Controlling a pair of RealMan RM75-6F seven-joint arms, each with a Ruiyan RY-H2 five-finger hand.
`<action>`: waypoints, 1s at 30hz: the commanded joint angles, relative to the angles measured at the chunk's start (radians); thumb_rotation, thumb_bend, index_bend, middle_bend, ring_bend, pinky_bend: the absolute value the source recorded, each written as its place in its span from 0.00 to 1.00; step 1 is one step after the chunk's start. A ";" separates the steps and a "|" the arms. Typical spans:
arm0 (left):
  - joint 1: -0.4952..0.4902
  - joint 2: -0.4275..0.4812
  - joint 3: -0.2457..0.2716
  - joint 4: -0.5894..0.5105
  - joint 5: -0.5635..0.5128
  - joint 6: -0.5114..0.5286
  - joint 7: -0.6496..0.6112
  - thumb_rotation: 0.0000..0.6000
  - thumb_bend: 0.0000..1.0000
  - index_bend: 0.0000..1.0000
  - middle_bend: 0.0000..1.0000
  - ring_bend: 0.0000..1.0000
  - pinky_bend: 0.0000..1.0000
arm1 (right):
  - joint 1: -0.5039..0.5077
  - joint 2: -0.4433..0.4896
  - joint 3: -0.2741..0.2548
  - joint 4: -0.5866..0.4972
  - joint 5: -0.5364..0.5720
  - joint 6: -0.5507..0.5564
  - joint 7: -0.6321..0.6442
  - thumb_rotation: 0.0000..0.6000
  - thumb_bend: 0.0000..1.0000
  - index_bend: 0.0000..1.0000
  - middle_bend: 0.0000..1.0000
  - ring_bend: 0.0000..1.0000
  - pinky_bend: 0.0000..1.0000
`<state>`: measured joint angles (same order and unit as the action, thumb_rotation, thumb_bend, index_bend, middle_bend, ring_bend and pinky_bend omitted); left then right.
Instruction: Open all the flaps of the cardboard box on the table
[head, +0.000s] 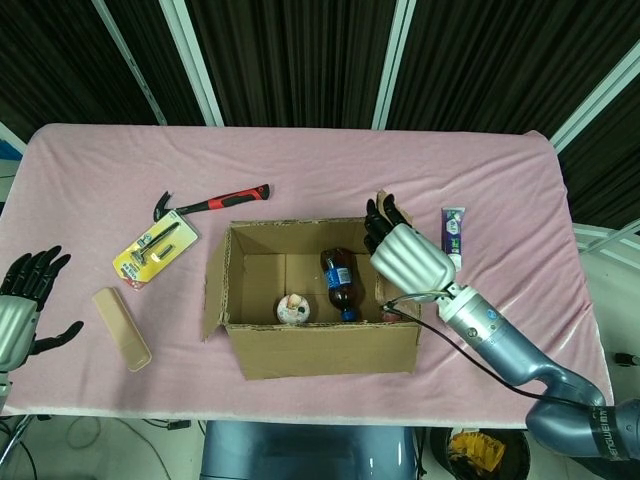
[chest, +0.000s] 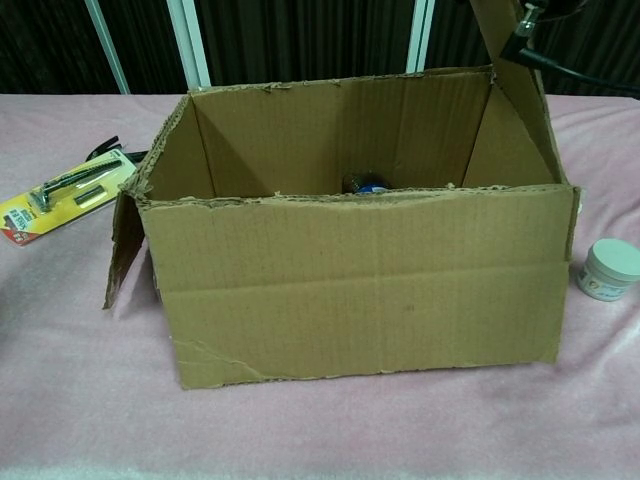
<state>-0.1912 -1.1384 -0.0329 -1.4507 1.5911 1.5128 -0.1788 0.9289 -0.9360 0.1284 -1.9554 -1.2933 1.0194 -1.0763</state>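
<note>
The cardboard box (head: 315, 345) stands at the table's near middle with its top uncovered. Its left flap (head: 212, 297) hangs outward and down. The right flap (chest: 512, 95) stands nearly upright at the right wall. My right hand (head: 408, 257) is at that wall, its dark fingertips (head: 382, 216) pressed against the flap's inner face; it grips nothing. In the chest view only its cable shows at the top right. My left hand (head: 20, 300) hovers off the table's left edge, fingers spread and empty.
Inside the box lie a dark bottle (head: 340, 282) and a small round item (head: 292, 308). Left of the box are a hammer (head: 215, 203), a packaged tool (head: 155, 248) and a wooden block (head: 121, 328). A toothpaste tube (head: 453, 238) and a white jar (chest: 610, 270) lie right.
</note>
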 joint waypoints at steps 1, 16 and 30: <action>0.001 0.000 0.000 -0.001 0.000 0.000 0.005 1.00 0.17 0.00 0.00 0.00 0.00 | -0.015 0.021 -0.006 -0.007 -0.014 0.011 -0.002 1.00 0.44 0.34 0.24 0.14 0.22; 0.002 -0.003 0.001 -0.001 0.005 0.000 0.023 1.00 0.17 0.00 0.00 0.00 0.00 | -0.113 0.144 -0.046 0.000 -0.120 0.058 0.078 1.00 0.36 0.28 0.21 0.13 0.22; 0.004 -0.013 0.001 0.006 0.011 0.005 0.050 1.00 0.17 0.00 0.00 0.00 0.00 | -0.220 0.194 -0.083 0.069 -0.331 0.157 0.273 1.00 0.30 0.08 0.13 0.07 0.22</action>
<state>-0.1872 -1.1506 -0.0321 -1.4446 1.6022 1.5173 -0.1301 0.7230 -0.7487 0.0490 -1.9009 -1.6069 1.1600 -0.8219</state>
